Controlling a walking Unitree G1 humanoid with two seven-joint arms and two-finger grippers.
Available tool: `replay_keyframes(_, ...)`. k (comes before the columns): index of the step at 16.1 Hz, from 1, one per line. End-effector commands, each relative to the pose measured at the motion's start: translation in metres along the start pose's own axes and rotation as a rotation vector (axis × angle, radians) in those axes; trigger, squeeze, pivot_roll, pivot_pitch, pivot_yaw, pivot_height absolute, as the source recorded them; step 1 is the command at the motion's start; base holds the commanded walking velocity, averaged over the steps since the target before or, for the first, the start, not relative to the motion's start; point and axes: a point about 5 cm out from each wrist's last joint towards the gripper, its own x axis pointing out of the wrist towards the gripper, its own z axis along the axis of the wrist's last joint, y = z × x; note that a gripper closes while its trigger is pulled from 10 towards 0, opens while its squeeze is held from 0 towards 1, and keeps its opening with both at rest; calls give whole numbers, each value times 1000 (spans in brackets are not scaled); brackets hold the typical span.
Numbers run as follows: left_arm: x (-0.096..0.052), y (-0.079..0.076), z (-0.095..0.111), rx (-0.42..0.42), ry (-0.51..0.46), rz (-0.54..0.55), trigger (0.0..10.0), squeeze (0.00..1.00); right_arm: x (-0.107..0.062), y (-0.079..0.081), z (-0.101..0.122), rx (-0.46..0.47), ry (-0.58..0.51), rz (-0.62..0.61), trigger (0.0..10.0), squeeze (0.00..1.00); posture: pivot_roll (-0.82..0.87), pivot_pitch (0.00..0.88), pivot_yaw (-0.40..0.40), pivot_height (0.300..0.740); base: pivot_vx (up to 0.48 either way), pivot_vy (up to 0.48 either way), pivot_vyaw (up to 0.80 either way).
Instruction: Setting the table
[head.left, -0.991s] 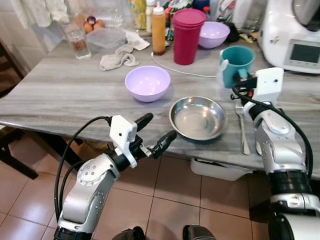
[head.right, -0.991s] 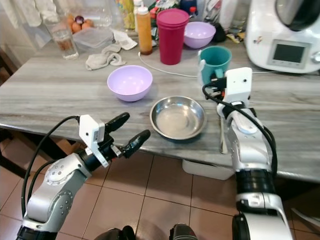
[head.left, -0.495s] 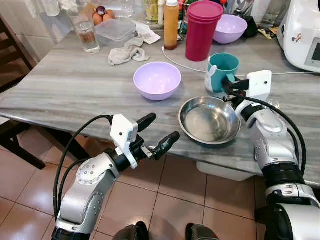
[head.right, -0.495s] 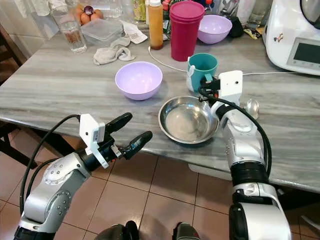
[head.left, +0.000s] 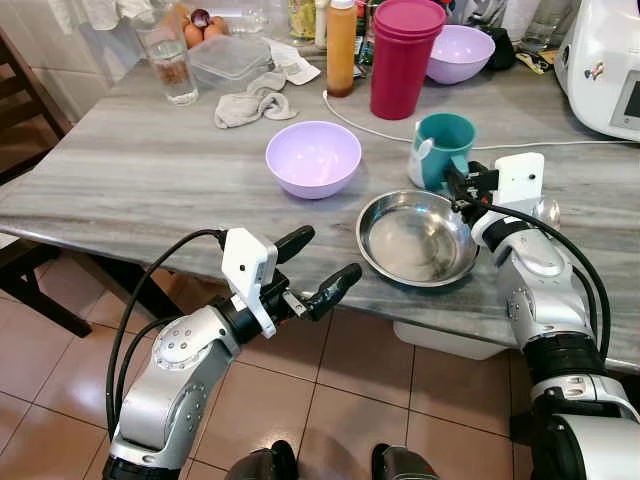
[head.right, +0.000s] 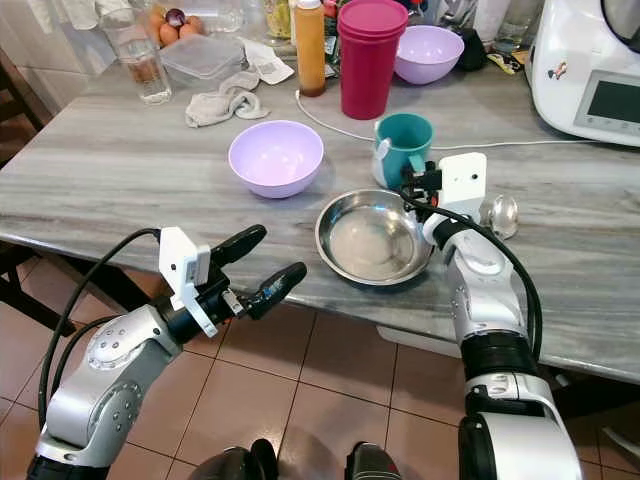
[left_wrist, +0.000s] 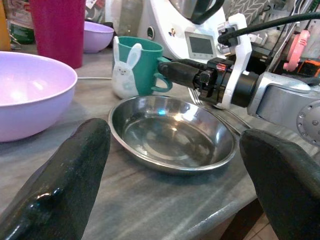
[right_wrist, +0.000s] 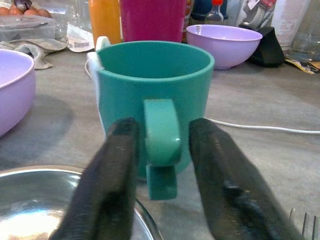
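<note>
No readable writing here, just a white rabbit figure on the side of the teal mug (right_wrist: 152, 100), a plain matte cup with a squared handle. It stands on the grey wood-grain table (head.left: 120, 180), just behind the steel bowl (head.left: 417, 238) and right of the lilac bowl (head.left: 313, 158). Right gripper (right_wrist: 159, 165) has a finger either side of that handle, narrowly parted, touching it or nearly so, grip unclear. Left gripper (head.left: 315, 268) hangs off the table edge, fingers spread wide, holding nothing

Left gripper (head.left: 312, 265) hovers fingers spread; right gripper (right_wrist: 162, 165) is extended forward, fingers slightly parted.
</note>
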Motion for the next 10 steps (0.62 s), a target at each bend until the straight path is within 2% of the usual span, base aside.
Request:
replay_keyframes(1, -1, 0, -1, -1, 6, -5, 10000, 0, -1, -1, -3, 7, 4, -5, 10000, 1000, -202, 210, 61, 740, 0, 0, 0)
replay_keyframes(3, 0, 0, 0, 1, 4, 0, 10000, 0, 0, -2, -1, 6, -4, -9, 10000, 1000, -199, 206, 60, 740, 0, 0, 0)
replay_keyframes(6, -1, 1, 0, 5, 2, 11, 10000, 0, 0, -3, 21, -3, -92, -25, 10000, 1000, -191, 196, 58, 740, 0, 0, 0)
replay_keyframes(7, -2, 3, 1, 8, -1, 19, 10000, 0, -2, -2, 38, -9, -152, -24, 10000, 1000, -190, 192, 58, 740, 0, 0, 0)
replay_keyframes(8, -2, 4, 1, 8, -2, 22, 10000, 0, -5, 2, 45, -14, -177, -10, 10000, 1000, -195, 189, 60, 740, 0, 0, 0)
replay_keyframes(10, -4, 5, 0, 10, 4, 17, 10000, 0, -15, 12, 50, -78, -204, 22, 10000, 1000, -206, 185, 63, 740, 0, 0, 0)
